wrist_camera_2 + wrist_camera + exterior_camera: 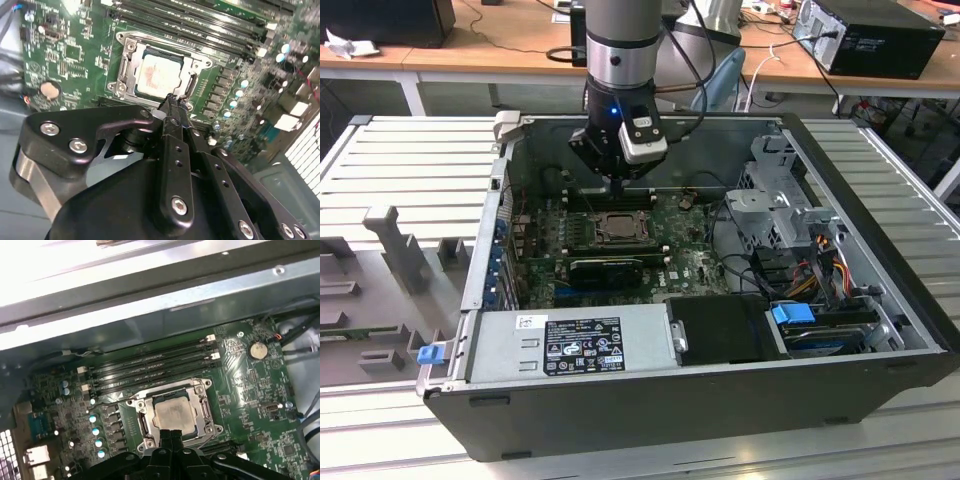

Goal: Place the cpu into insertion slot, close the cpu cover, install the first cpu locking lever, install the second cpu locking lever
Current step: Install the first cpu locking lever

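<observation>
Pale silver metal: the cpu (pixel 159 75) lies flat in the slot (pixel 145 424) on the green board (pixel 70 55). The cover (pixel 200 390) is down around it, and the chip's face shows through the window. The gripper (pixel 172 100) hangs inside the open case (pixel 700 400), right over the slot's edge. Its fingers are clenched together on nothing, with the tips just beside the cover's rim in both wrist views — I cannot tell whether they touch it. Long black memory slots (pixel 150 365) run just beside the slot.
</observation>
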Tool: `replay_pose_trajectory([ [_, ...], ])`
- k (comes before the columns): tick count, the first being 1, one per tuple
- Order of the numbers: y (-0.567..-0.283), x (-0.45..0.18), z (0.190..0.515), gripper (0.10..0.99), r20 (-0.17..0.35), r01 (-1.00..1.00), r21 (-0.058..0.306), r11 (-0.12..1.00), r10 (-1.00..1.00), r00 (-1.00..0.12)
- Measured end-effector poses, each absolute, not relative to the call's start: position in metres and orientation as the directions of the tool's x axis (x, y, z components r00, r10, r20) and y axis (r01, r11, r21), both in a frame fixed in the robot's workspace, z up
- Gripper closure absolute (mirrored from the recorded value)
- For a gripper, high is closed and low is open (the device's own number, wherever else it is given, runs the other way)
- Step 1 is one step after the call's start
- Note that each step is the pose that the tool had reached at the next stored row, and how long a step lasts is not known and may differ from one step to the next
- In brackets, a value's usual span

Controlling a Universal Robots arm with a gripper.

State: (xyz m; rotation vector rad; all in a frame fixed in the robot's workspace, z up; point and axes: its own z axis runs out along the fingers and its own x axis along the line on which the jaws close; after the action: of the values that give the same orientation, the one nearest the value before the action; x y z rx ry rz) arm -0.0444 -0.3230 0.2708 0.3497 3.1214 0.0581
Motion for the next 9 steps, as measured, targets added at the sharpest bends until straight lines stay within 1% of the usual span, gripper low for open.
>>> replay_pose_trajectory([
  [7, -0.323, -0.0444, 0.2707, 0.98, 0.004, 0.051, 0.037, 0.998, 0.051, -0.999],
  [9, -0.323, -0.0444, 0.2707, 0.98, 0.004, 0.028, 0.037, 0.999, 0.028, -1.0],
])
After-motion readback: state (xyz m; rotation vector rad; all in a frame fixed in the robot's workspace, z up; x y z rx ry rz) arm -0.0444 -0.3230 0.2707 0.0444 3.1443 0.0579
